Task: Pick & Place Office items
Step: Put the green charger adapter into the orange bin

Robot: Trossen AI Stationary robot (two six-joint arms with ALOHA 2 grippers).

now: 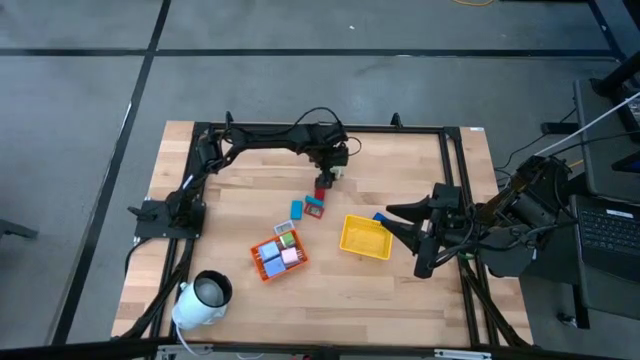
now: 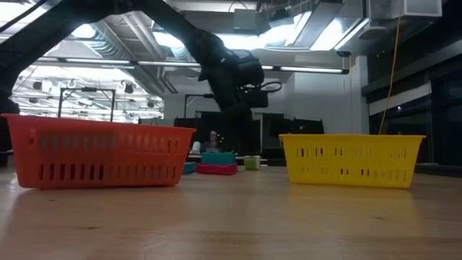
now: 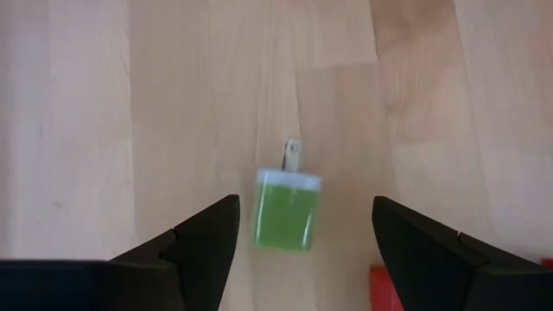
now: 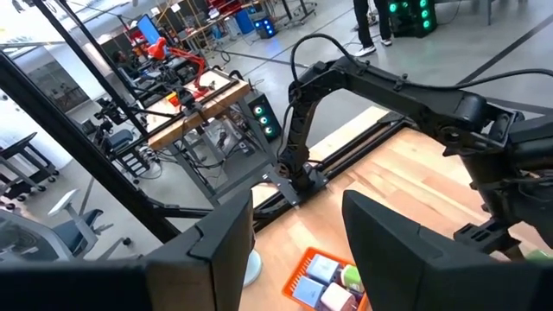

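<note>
A small green piece (image 3: 287, 210) with a pale prong at its far end lies flat on the wooden table (image 3: 173, 104). My left gripper (image 3: 304, 206) hangs open above it, one finger on either side, touching nothing; in the high view it is at the table's far middle (image 1: 328, 172). A red piece (image 1: 322, 184) lies just beside it. A blue piece (image 1: 296, 209) and a pink-and-teal piece (image 1: 315, 208) lie nearer the middle. My right gripper (image 1: 395, 222) waits open, raised at the right.
An orange tray (image 1: 262, 268) holding several small pieces sits near the table's middle front, and a yellow tray (image 1: 365, 238) is to its right with a blue piece (image 1: 380, 216) at its far edge. A white cylinder (image 1: 205, 298) lies at the front left corner.
</note>
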